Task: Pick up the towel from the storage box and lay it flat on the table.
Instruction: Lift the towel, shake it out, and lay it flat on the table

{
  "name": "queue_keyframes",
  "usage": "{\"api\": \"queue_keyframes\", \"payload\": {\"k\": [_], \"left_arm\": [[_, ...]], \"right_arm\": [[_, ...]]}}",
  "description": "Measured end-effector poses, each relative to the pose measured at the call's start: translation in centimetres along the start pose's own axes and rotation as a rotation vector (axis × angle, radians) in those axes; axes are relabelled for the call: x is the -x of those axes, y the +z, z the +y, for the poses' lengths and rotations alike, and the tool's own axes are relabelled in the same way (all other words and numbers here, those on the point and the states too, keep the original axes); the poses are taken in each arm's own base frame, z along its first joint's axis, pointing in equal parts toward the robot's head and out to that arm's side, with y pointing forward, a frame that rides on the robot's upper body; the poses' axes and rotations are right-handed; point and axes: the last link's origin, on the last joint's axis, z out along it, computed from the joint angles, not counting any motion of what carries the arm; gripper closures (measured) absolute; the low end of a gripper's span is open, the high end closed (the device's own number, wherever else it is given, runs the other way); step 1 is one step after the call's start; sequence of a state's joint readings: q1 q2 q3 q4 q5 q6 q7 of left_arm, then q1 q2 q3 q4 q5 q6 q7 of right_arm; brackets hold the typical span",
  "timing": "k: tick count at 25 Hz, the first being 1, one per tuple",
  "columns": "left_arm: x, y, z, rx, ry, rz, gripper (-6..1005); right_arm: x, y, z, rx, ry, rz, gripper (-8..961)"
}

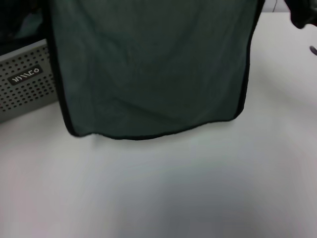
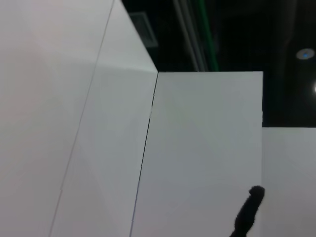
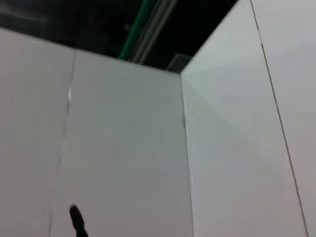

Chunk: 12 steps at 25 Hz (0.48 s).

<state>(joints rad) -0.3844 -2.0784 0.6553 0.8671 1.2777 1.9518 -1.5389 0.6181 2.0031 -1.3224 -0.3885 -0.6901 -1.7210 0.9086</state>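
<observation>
The towel [image 1: 151, 69] hangs spread wide in the head view, its dark grey-green face toward me and black edging down both sides and along the bottom. Its lower edge hangs just above the white table [image 1: 163, 193], and its top edge runs out of view above. The storage box [image 1: 25, 82], light grey-green with rows of holes and a dark label, stands at the left, partly behind the towel. Neither gripper shows. A dark shape [image 1: 303, 14] at the top right corner could be part of my right arm. Both wrist views face white panels.
A small dark object [image 1: 314, 50] sits at the table's right edge. A thin dark tip [image 2: 249, 212] rises from the bottom of the left wrist view, and a similar one [image 3: 76, 223] shows in the right wrist view. White wall panels and a dark ceiling fill both.
</observation>
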Motion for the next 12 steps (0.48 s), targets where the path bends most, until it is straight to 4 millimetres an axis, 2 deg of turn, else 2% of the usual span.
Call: {"api": "queue_keyframes", "payload": {"k": [6, 9, 12], "left_arm": [[1.8, 2.5, -2.5, -0.026, 0.135, -0.003, 971], [2.3, 3.8, -3.5, -0.035, 0.197, -0.015, 971], [2.6, 4.5, -3.9, -0.03, 0.224, -0.021, 971]], "right_arm": [[-0.5, 1.5, -2.1, -0.028, -0.059, 0.104, 946], [0.2, 2.0, -3.2, -0.04, -0.114, 0.116, 946], [0.6, 1.7, -3.6, -0.045, -0.123, 0.114, 947]]}}
